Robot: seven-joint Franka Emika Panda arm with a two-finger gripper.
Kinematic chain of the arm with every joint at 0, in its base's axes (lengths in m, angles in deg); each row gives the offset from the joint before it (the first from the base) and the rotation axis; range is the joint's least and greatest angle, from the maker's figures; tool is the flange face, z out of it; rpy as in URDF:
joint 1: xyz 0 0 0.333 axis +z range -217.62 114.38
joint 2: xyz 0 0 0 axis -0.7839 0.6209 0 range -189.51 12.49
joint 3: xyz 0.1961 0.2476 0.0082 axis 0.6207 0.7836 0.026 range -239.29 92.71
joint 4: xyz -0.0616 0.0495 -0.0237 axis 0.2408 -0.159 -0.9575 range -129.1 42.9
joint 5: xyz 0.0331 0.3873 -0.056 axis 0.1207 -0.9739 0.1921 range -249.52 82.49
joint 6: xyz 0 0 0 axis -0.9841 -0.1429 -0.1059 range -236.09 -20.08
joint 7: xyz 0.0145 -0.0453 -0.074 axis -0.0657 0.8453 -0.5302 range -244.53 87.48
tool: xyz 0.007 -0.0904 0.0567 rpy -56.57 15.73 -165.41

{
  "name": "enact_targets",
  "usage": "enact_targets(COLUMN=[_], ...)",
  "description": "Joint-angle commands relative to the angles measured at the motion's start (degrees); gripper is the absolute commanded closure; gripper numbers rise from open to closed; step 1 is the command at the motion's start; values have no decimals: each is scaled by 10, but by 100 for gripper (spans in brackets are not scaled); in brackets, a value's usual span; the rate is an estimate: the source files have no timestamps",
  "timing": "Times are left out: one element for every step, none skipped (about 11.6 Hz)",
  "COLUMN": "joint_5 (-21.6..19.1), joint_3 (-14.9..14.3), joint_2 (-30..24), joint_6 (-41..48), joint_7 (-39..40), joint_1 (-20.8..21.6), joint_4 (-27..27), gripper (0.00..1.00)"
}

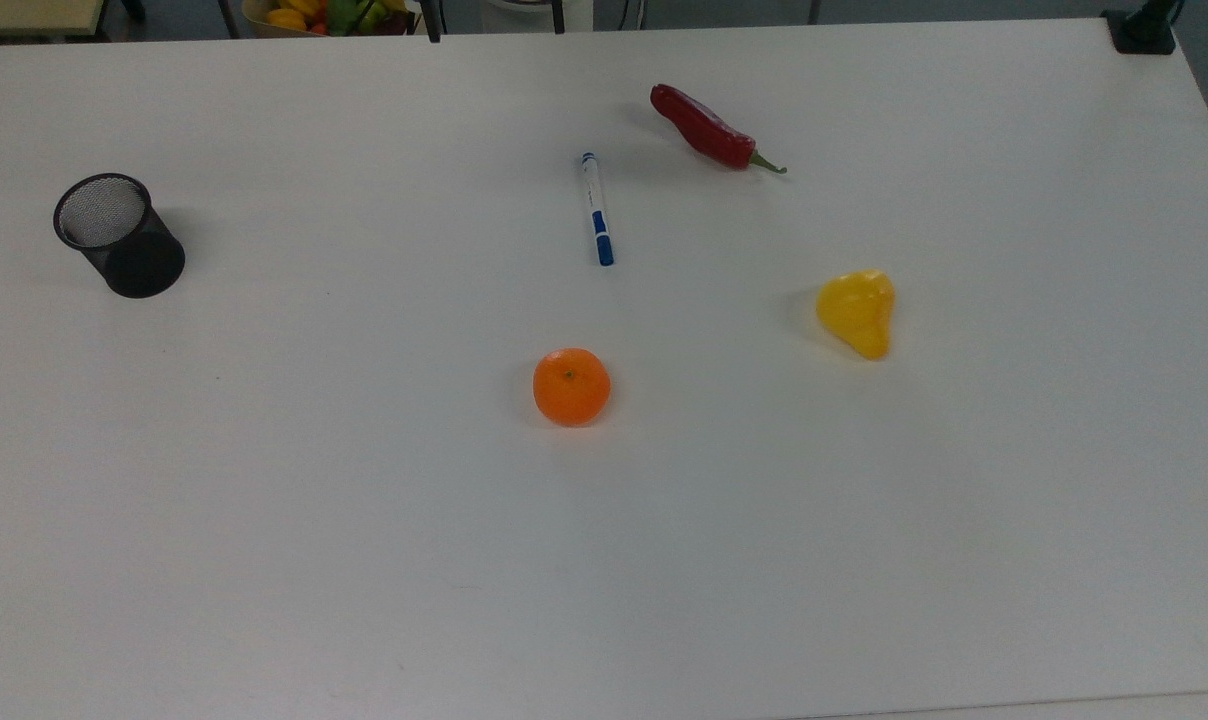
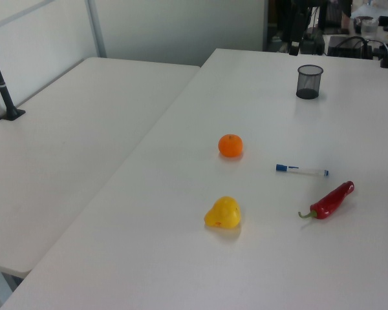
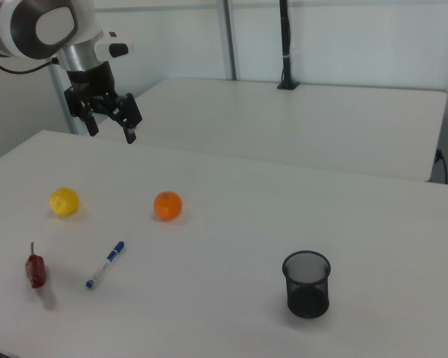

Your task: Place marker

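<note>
The orange [image 1: 572, 386] sits nearest the top camera, and serves as the landmark: the marker [image 1: 596, 208] lies flat on the white table [image 1: 264, 520] just beyond it, apart from it, its blue cap end pointing toward the orange. Past the marker, further from the orange, lies the chili [image 1: 709, 128]; the yellow fruit [image 1: 857, 311] sits to the orange's right in the top view, and the mesh cup [image 1: 117, 234] stands upright well off to the orange's left. In the right view the gripper [image 3: 112, 123] hangs high above the table behind the orange, fingers spread and holding nothing. The marker looks light, stiff and smooth, so it may roll or slip if nudged sideways. A pinch across the white barrel near its middle, jaws square to its length, seems the safest hold, keeping it balanced. The task names no destination; the cup is a likely one, but that is a guess. The label on the marker is too small to read, the cup's inside is hard to make out, and the arm is cut off at the right view's left edge.
</note>
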State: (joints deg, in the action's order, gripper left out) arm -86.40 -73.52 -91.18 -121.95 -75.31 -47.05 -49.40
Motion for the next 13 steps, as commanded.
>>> enact_targets(joint_5=[-9, -9, -9, -9, -9, -9, -9, -11, -11, -11, -5, -3, 6], joint_3=[-10, -10, -10, -10, -10, -10, -10, -10, -10, -10, -10, -10, -10], joint_2=[-1, -1, -1, -1, -1, -1, -1, -1, -1, 0, 4, 9, 16], joint_6=[15, 15, 15, 16, 15, 16, 16, 16, 16, 15, 15, 10, 10], joint_7=[11, 12, 12, 12, 12, 14, 13, 9, 10, 17, 21, 23, 23], joint_1=[11, 11, 11, 11, 11, 11, 11, 11, 11, 18, 26, 39, 47], joint_4=[1, 1, 1, 1, 1, 1, 1, 1, -4, -9, -20, -34, -41], gripper=[0, 0, 0, 0, 0, 0, 0, 0, 0, 0, 0, 0, 0])
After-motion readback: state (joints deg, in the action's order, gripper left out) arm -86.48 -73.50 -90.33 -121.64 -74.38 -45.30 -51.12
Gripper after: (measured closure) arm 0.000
